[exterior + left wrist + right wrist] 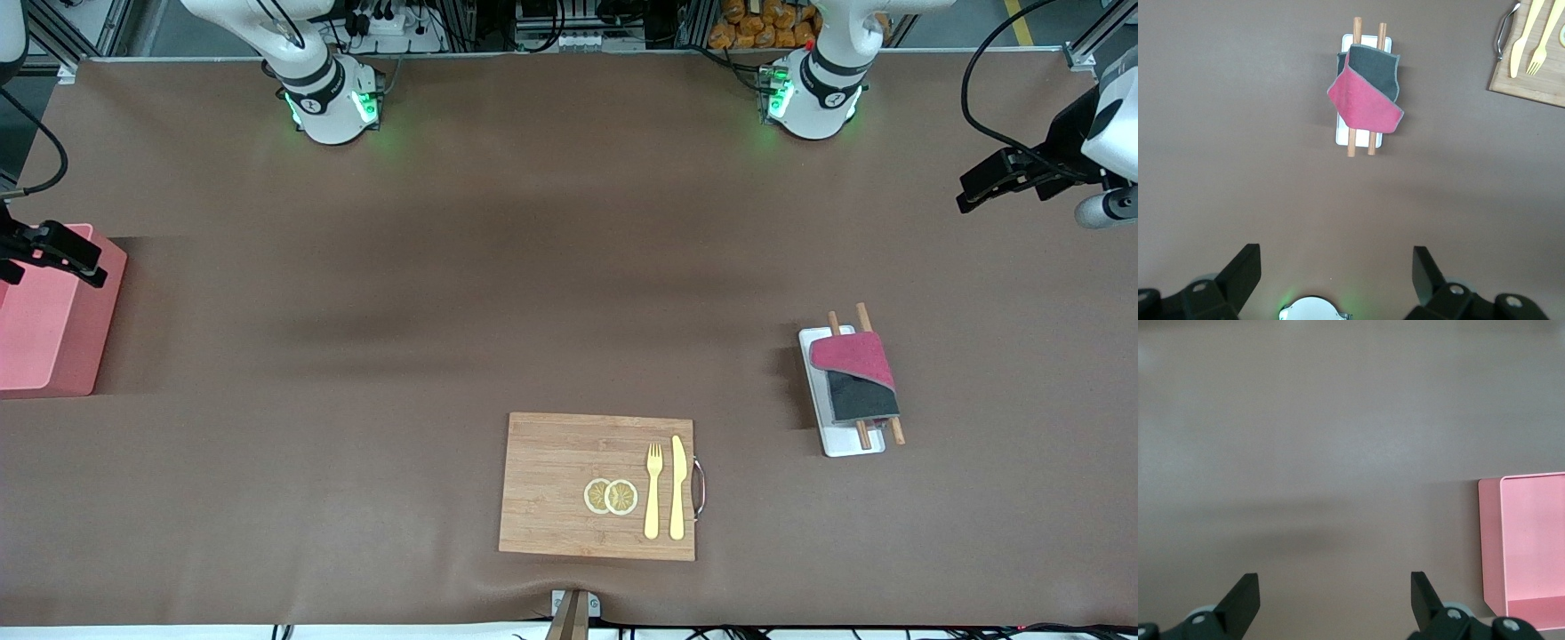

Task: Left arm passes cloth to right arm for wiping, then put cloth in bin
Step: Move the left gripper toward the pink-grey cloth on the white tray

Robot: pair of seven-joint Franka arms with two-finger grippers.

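Observation:
The cloth, crimson-pink and dark grey, lies folded across the wooden chopsticks on the white tray, toward the left arm's end of the table. It also shows in the left wrist view. My left gripper is up in the air at the left arm's end of the table, open and empty, well apart from the cloth. My right gripper is above the pink bin's edge, open and empty. The bin looks empty.
A wooden cutting board with two lemon slices, a yellow fork and a yellow knife lies nearer to the front camera than the tray. The arm bases stand at the table's back edge.

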